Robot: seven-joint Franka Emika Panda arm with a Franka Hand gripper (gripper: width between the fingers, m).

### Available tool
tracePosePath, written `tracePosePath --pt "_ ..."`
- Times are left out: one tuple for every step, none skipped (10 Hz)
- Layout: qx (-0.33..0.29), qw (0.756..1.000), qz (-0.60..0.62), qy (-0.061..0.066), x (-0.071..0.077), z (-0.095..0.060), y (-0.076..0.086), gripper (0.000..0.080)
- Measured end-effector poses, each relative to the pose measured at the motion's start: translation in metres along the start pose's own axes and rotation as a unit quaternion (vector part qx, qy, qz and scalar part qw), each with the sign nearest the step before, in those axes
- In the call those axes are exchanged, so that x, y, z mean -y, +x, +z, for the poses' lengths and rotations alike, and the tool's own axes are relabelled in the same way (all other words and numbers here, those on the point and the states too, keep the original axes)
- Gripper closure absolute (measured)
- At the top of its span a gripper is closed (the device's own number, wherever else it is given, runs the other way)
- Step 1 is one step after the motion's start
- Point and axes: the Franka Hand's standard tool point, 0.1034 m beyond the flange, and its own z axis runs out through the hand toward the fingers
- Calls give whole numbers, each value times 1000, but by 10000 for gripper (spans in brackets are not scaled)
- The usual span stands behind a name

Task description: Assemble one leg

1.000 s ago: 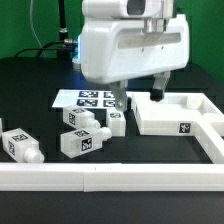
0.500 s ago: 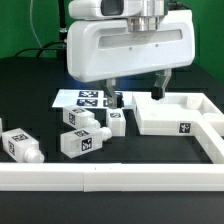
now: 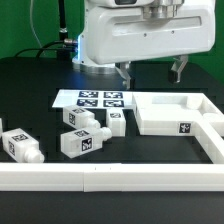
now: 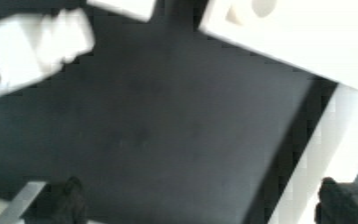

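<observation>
Currently, the tool (image 3: pixel 152 72) hangs well above the surface (image 3: pixel 40 75), over the bare surface in front of the white tray (image 3: pixel 160 122). Its fingers (image 3: pixel 125 72) are spread wide with nothing between them. The wrist view confirms this: both fingertips (image 4: pixel 60 200) stand far apart over bare dark surface (image 4: pixel 176 110), with only blurred white shapes at the frame edges.

The leg (image 3: pixel 117 120) nearest the tool lies on the surface, just beside the tray's near corner on the exterior view's left and close to the near edge of the marker board (image 3: pixel 90 98). Three more legs (image 3: pixel 82 117) (image 3: pixel 85 141) (image 3: pixel 22 144) lie further toward the exterior view's left, two of them close together, one apart. No leg is seated in the tray.

The step in hand appears to be the approach to a grasp — no leg is held yet.

Recommended procedure:
- Select one leg before descending. The nearest one sits close to the tray wall, so check that a finger fits on that side; the most isolated leg offers freer access.
- Centre the tool over the blocky body, not the rounded end, which is likely to slip between flat pads.
- Align the fingers with two parallel flat sides, then descend vertically.
- Stop just clear of the surface before closing.

Risk: a finger landing on top of the leg or nudging the tray — either would shift the part out of alignment. The leg's exact orientation is too small to read here.
</observation>
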Motion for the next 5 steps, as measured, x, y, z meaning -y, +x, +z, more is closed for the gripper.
tracePosePath --pt "-3 1000 -2 -2 7 -3 -3 149" --pt "-3 1000 -3 -1 7 -3 -4 149" --pt "-2 1000 -3 -1 6 -2 -4 149" --pt "-2 1000 -3 -1 6 -2 -4 149" --pt "-2 1000 -3 -1 6 -2 -4 149"
